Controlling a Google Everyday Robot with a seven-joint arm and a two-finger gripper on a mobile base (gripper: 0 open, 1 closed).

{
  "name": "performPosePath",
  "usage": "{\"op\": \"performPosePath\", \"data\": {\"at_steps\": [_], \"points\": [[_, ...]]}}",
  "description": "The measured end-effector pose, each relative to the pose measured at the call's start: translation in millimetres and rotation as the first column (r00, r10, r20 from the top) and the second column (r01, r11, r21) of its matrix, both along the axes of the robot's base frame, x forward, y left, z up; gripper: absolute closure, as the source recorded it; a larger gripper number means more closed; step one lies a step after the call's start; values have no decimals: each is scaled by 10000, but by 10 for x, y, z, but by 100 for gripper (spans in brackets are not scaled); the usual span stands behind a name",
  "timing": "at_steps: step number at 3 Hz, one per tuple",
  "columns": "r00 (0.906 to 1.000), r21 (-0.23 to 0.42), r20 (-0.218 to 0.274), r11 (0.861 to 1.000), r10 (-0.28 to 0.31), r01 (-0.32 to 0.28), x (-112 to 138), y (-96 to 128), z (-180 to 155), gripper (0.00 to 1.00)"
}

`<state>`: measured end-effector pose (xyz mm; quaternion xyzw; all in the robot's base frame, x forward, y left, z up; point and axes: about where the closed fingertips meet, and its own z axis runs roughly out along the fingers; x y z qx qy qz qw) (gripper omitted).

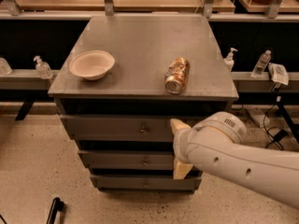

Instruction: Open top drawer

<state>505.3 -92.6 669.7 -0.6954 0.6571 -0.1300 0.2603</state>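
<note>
The top drawer (112,128) is the tallest grey front just under the cabinet top, with a small brass knob (144,130) at its centre. It sits flush and shut. My gripper (176,147) is in front of the cabinet's right half, just right of the knob, at the height of the top and middle drawers. Its two cream fingers (178,125) stand apart, one above the other, with nothing between them. The upper finger lies against the top drawer front. My white arm comes in from the lower right and hides the right part of the drawer fronts.
A cream bowl (92,64) and a copper-coloured can (177,75) lying on its side rest on the cabinet top (145,41). Two shorter drawers (126,161) with knobs are below. Sanitiser and water bottles (260,62) stand on side ledges. A black object (55,210) lies on the floor at the lower left.
</note>
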Motion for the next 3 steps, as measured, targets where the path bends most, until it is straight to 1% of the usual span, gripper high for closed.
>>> {"op": "performPosePath", "data": {"at_steps": [1, 2, 3], "points": [[9995, -758, 305, 9971, 121, -98, 425, -124, 65, 0], [9980, -975, 330, 9940, 531, -497, 679, -147, 98, 0], [9950, -750, 141, 9924, 986, -973, 928, -75, 33, 0]]}}
